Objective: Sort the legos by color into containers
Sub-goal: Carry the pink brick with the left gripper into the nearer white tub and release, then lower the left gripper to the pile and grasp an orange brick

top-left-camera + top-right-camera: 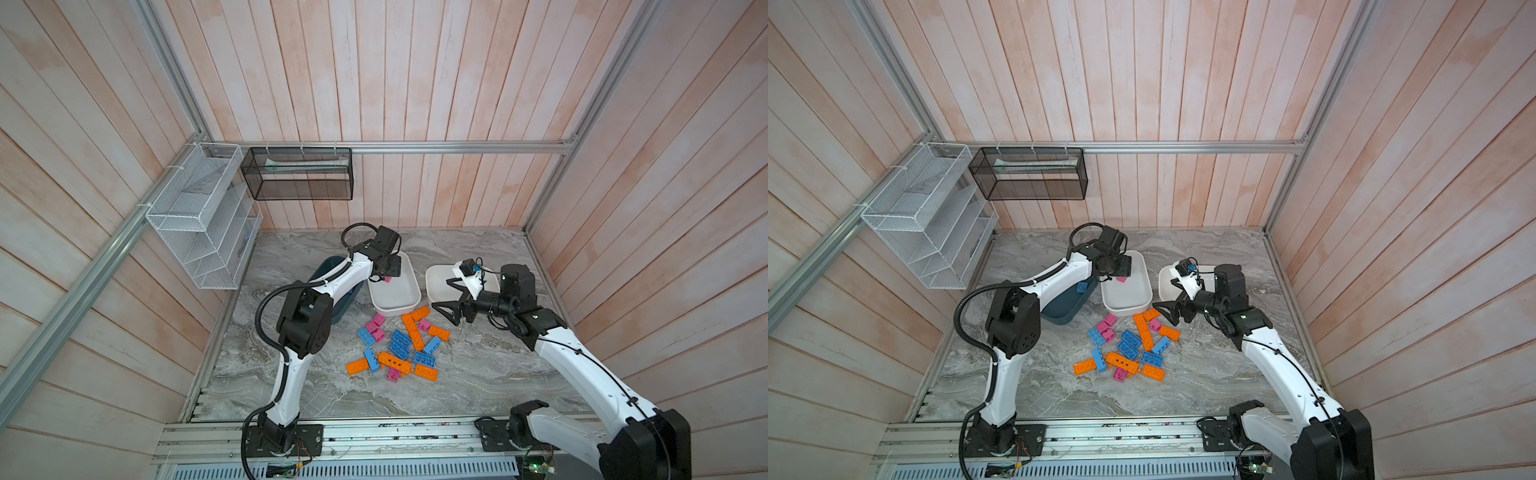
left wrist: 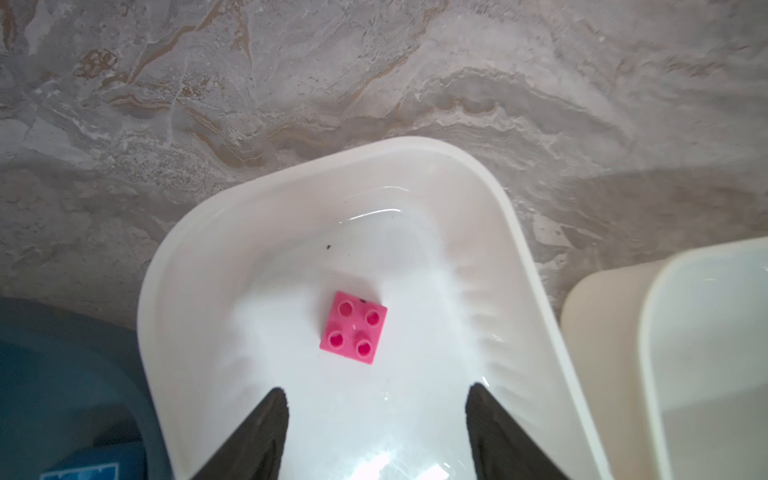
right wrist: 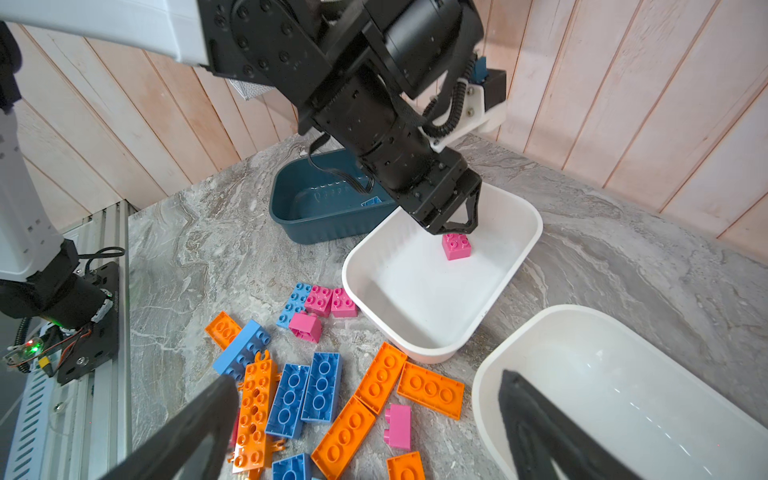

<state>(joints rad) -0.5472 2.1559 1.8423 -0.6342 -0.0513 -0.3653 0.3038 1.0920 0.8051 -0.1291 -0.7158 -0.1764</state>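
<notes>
A pink lego (image 2: 353, 328) sits studs-up on the floor of the middle white container (image 2: 291, 174), free of any finger. My left gripper (image 2: 376, 390) hangs open just above it, also seen as the left gripper (image 3: 457, 226) in the right wrist view. The teal container (image 3: 316, 224) beside it holds a blue lego (image 3: 371, 201). The other legos (image 1: 399, 349), blue, pink and orange with a long orange bar (image 1: 395, 363), lie loose on the marble. My right gripper (image 3: 369, 377) is open and empty, between the pile's edge and the right white container (image 3: 561, 309).
A white wire rack (image 1: 199, 216) and a black mesh basket (image 1: 299, 174) hang on the back-left walls. Wooden walls close in three sides. An aluminium rail (image 1: 374, 436) with both arm bases runs along the front edge.
</notes>
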